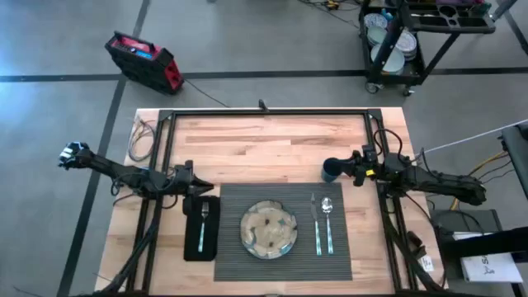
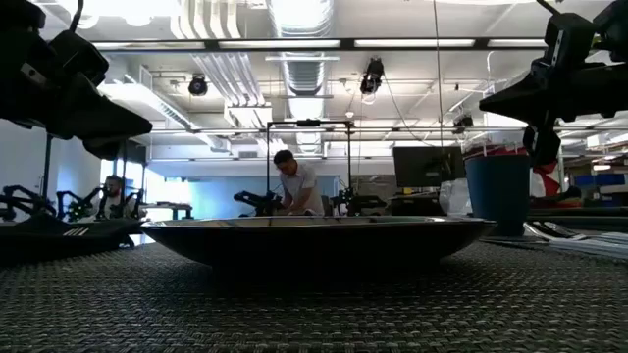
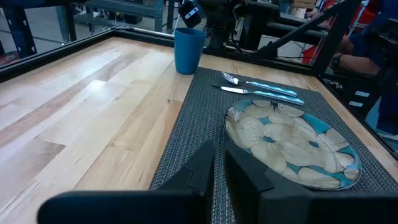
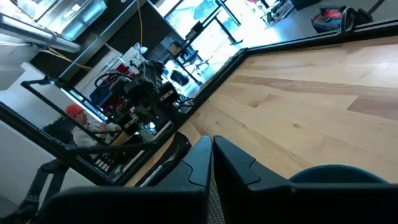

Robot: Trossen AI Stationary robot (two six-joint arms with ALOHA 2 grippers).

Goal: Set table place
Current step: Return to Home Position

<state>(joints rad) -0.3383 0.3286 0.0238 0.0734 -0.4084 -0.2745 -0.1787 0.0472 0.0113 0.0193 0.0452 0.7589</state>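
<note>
Mostly cropped cup (image 4: 336, 174) beside right claw (image 4: 212, 143)

The high view looks straight down from well above the plate (image 1: 269, 228) and takes in the whole table (image 1: 272, 140). The low view sits at placemat (image 2: 314, 304) level, very near the plate, facing across it into the room. The left wrist view looks from close by over the plate toward the blue cup (image 3: 189, 50). The right wrist view looks over the blue cup's rim across bare wood beyond the plate. All four views share the blue cup.
</note>
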